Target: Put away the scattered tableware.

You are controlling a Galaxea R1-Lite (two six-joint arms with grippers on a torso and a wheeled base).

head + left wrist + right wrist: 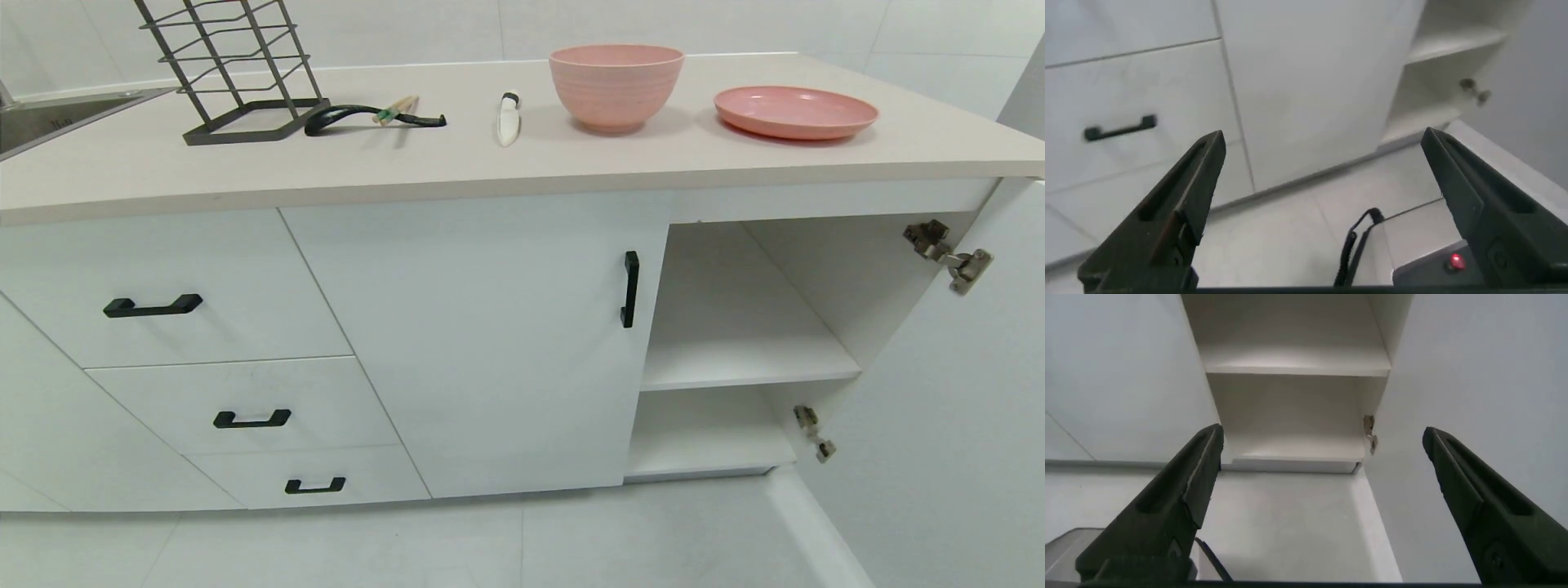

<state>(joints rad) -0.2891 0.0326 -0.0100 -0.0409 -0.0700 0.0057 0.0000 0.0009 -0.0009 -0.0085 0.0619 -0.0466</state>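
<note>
On the beige countertop (457,163) stand a pink bowl (615,86) and, to its right, a flat pink plate (795,111). Left of the bowl lies a white knife (509,118). Further left, a black ladle (367,117) lies with a pair of chopsticks (397,109) across it. My left gripper (1323,147) is open, low down in front of the drawers (1127,106). My right gripper (1323,441) is open too, low before the open cabinet's shelves (1298,367), with nothing between its fingers.
A dark wire rack (237,73) stands at the counter's back left, beside a steel sink (49,118). Below are three drawers (204,327) with black handles and a closed door (490,343). The right cabinet (735,343) is open, its door (955,392) swung out to the right.
</note>
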